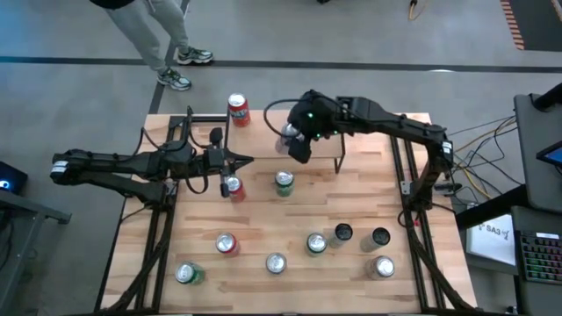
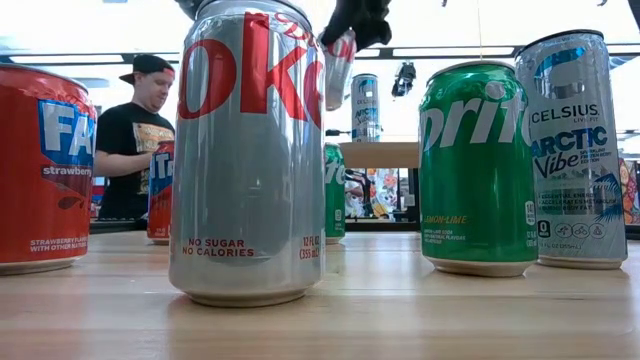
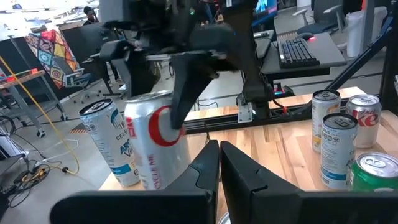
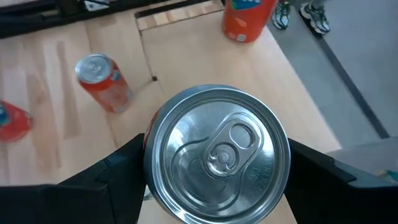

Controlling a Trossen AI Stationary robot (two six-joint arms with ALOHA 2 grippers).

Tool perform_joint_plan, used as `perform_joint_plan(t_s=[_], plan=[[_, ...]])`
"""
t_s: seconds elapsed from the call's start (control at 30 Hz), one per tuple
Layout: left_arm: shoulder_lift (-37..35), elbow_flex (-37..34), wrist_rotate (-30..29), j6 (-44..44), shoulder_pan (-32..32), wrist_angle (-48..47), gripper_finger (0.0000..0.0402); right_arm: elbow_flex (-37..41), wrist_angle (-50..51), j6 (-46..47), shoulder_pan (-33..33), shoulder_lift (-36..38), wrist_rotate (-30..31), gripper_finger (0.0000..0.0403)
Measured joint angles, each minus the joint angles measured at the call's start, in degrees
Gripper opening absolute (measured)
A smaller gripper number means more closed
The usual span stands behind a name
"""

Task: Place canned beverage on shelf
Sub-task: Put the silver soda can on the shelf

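My right gripper (image 1: pixel 294 142) is shut on a silver and red Diet Coke can (image 4: pixel 217 152) above the shelf (image 2: pixel 385 155), a light-wood board on black legs at the table's far middle. A Celsius can (image 3: pixel 109 140) stands on the shelf beside the held can, and an orange Fanta can (image 1: pixel 238 110) stands at the shelf's far left corner. My left gripper (image 1: pixel 248 161) is shut and holds nothing. It points level toward the right, just left of the held can. My right gripper pinches the Diet Coke can's side wall just under the top rim (image 4: pixel 152 180) between its two fingers (image 4: pixel 118 177), one on each side. The fingers slant down from above. The can hangs tilted below them (image 2: pixel 338 70), clear of the shelf.
Several more cans stand on the tabletop nearer the front, among them a red one (image 1: pixel 232 187) and a green Sprite (image 1: pixel 284 182) close to the shelf. A person's legs (image 1: pixel 167 44) show beyond the far edge. Black frame rails (image 1: pixel 413 184) run along both sides.
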State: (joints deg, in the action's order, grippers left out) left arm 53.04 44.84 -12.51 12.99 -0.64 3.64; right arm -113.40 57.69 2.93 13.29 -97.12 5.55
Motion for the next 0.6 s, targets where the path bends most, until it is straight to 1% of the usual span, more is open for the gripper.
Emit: perform_joint_plan(t_s=[0.6], plan=[[0.3,0.0,0.0,0.0,0.0,0.4,0.0000,-0.8,-3.1,-5.5,0.4,-5.3,0.5,0.0285]])
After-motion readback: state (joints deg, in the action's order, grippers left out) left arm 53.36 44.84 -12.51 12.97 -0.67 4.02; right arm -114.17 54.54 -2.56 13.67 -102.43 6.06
